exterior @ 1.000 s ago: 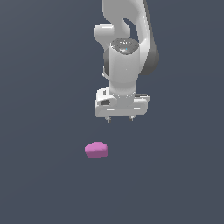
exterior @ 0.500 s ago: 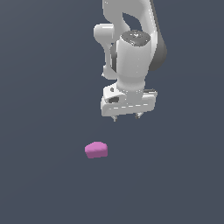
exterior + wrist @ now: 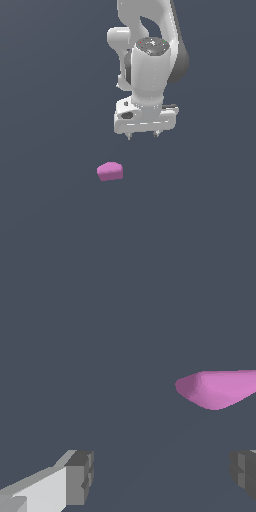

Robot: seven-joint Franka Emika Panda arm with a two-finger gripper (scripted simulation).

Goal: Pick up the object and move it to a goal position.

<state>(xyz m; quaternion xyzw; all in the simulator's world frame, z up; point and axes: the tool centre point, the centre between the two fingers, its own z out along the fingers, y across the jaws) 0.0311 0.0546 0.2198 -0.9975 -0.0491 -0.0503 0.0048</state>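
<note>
Exterior view: the white arm (image 3: 150, 65) comes down from the top edge, its upper links cut off by the frame. The gripper (image 3: 142, 135) hangs well above the dark grey floor (image 3: 45, 210), pointing downward. Only the two short fingertips show under the white hand body; most of each finger is hidden behind that body.

The pink object (image 3: 110, 171) lies on the floor, below the gripper and offset toward the exterior view's left. Not touching the gripper; clear gap between them. Shape reads as a small wedge with rounded edges, flat top face lighter than its front. Underside not visible.

Wrist view: the fingers stand far apart, jaws spread wide, nothing between them. One finger (image 3: 75, 478) shows with a grey pad and white body, partly cut by the frame edge. The other finger is barely in frame, only a grey sliver of pad at the border. The object (image 3: 220, 388) appears beyond the fingertips, cropped by the picture's edge, so its full outline cannot be made out here. Floor is featureless; no markings visible on it.
</note>
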